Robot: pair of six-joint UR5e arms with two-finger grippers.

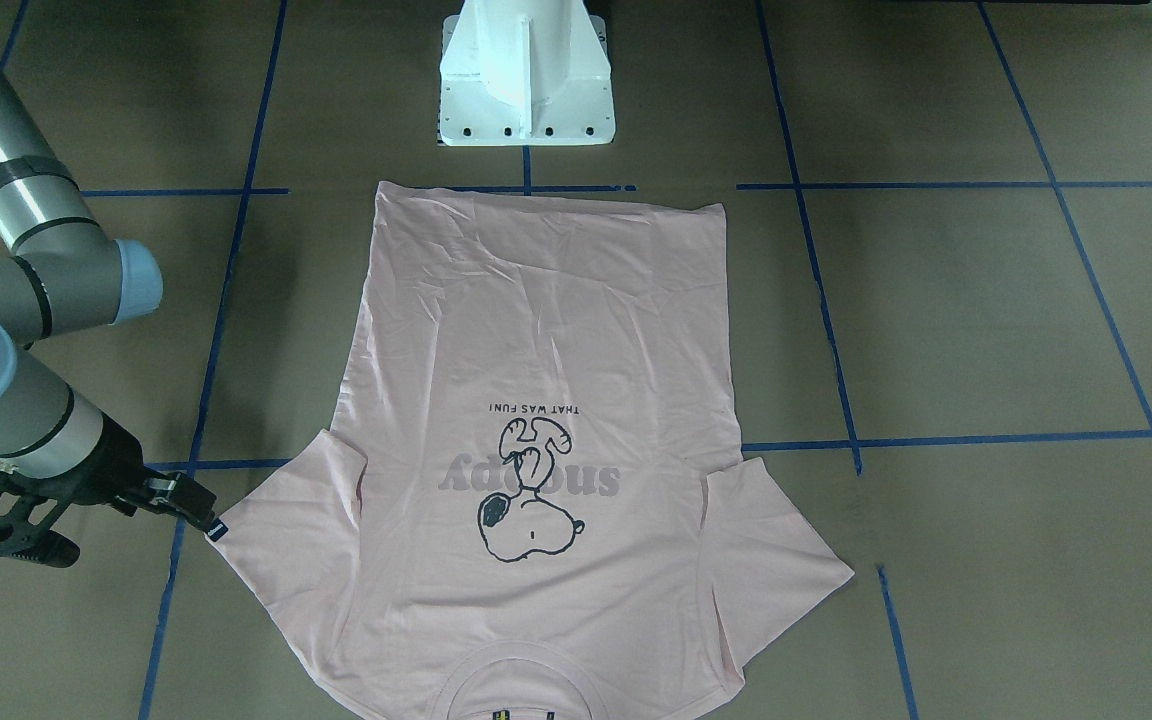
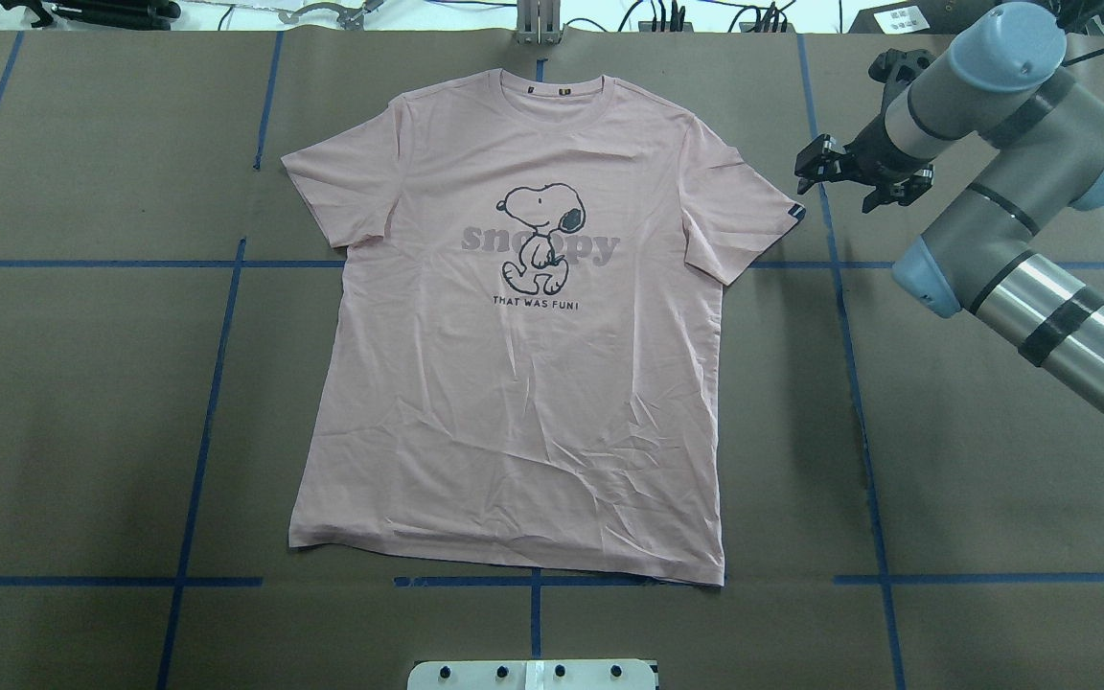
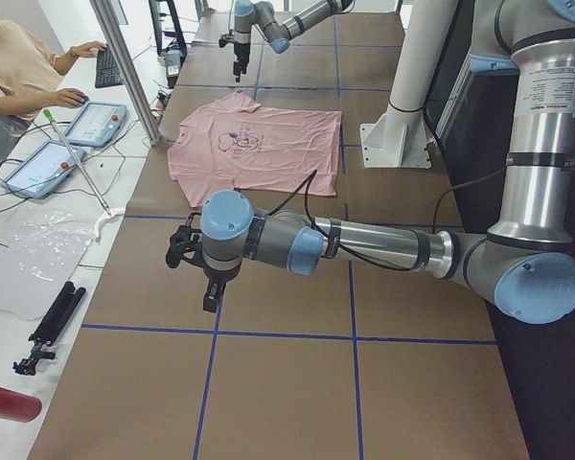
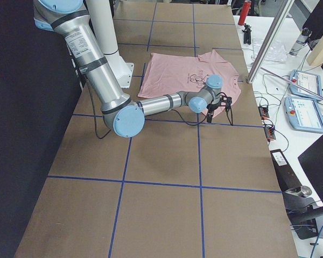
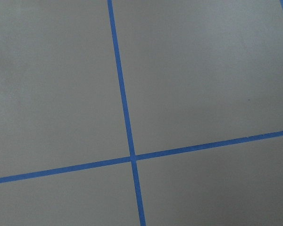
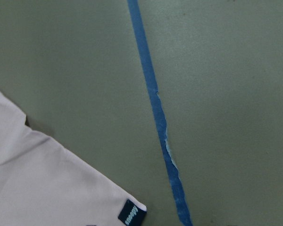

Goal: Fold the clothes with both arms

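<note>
The pale pink T-shirt (image 2: pixel 514 383) lies flat on the brown table, dog print and "snoopy" lettering up, with its collar at the far edge from the robot. It also shows in the front view (image 1: pixel 546 350) and in both side views (image 3: pixel 259 153) (image 4: pixel 183 72). My right gripper (image 2: pixel 844 187) hangs open and empty just beside the sleeve on my right, close to the sleeve's small dark tag (image 6: pixel 130 215), and apart from the cloth. My left gripper (image 3: pixel 196 278) shows only in the left side view. It hovers over bare table well off the shirt, and I cannot tell whether it is open or shut.
The white pedestal base (image 1: pixel 526 70) stands at the robot's edge of the table, behind the shirt's hem. Blue tape lines (image 5: pixel 125 117) grid the brown surface. A side table with tablets (image 3: pixel 96 120) and a seated person (image 3: pixel 19 67) runs along the far edge.
</note>
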